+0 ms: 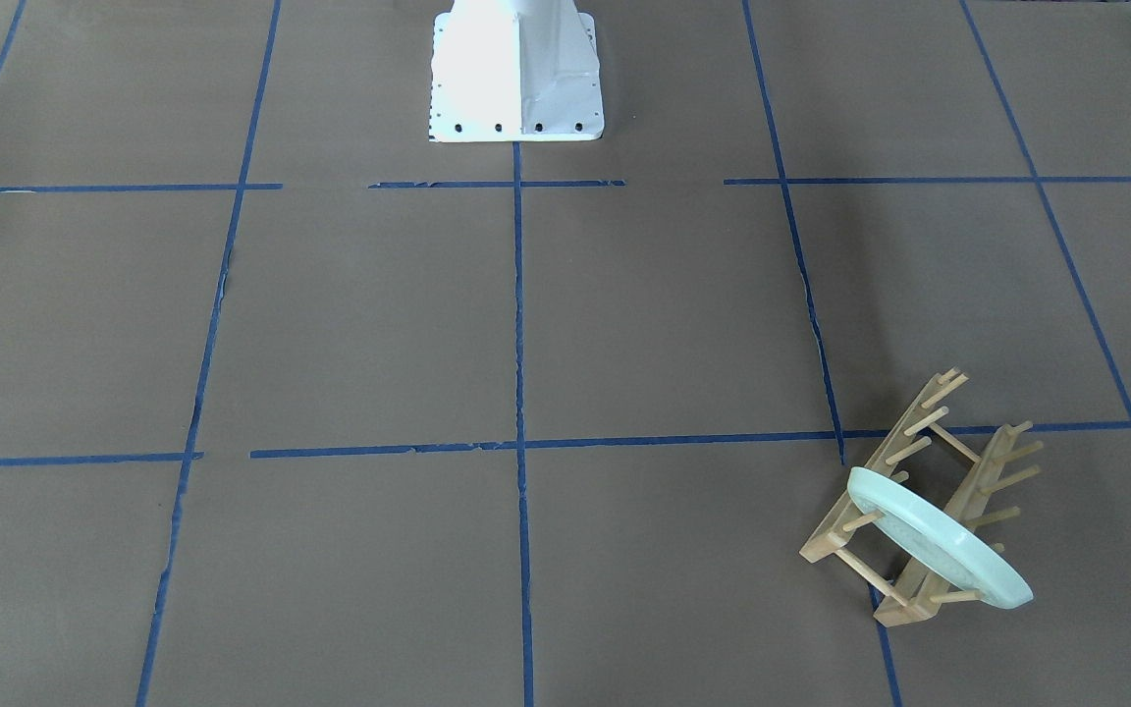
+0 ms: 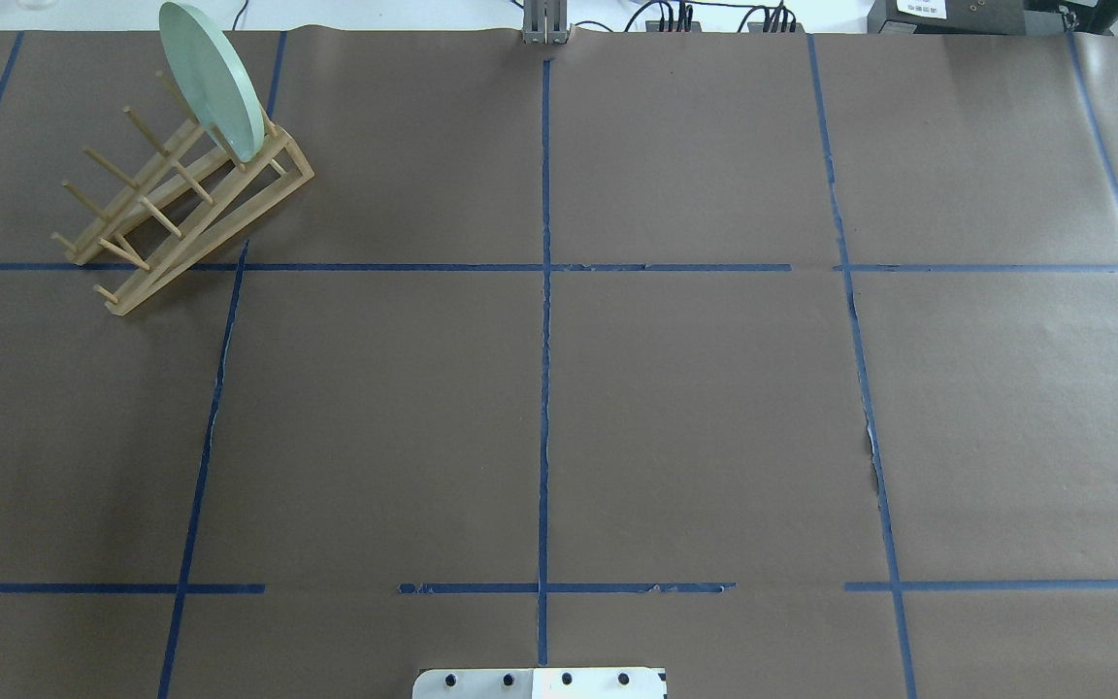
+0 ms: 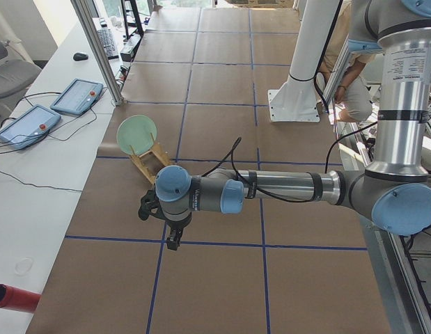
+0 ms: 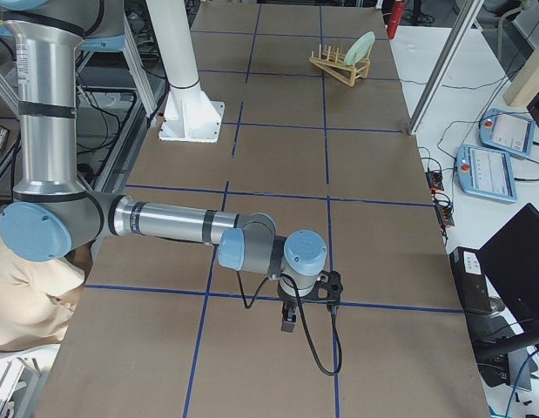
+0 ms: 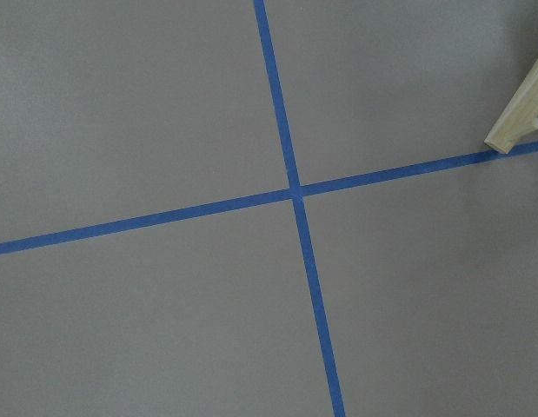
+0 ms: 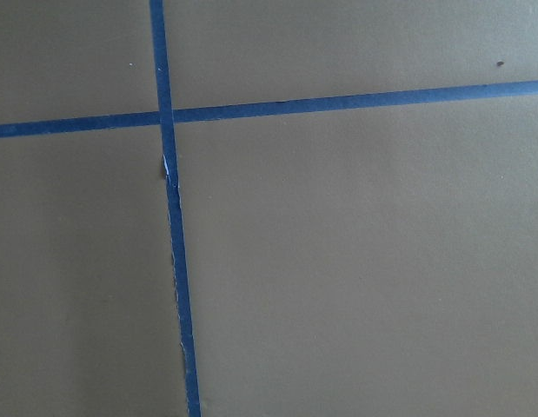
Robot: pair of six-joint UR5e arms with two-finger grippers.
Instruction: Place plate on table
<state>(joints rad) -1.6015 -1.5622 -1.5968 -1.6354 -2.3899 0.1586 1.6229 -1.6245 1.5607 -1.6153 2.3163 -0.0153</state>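
The pale mint-green plate (image 1: 931, 542) stands on edge in the end slot of a light wooden peg rack (image 1: 904, 442), on the brown-paper table (image 1: 369, 324). From overhead the plate (image 2: 205, 78) and rack (image 2: 229, 221) are at the far left of the table (image 2: 695, 408). My left gripper (image 3: 172, 238) hangs above the table a short way to the left of the rack (image 3: 151, 161) and plate (image 3: 136, 132). My right gripper (image 4: 288, 318) hangs over the table's right end, far from the plate (image 4: 362, 45). Both grippers are open. The left wrist view shows only a rack corner (image 5: 519, 109).
The white robot base (image 1: 516, 74) stands at the near middle edge (image 2: 540, 682). Teach pendants (image 3: 58, 104) and cables lie on the white bench beyond the table's far edge. A person (image 4: 25, 313) sits behind the robot. Blue tape lines cross the paper.
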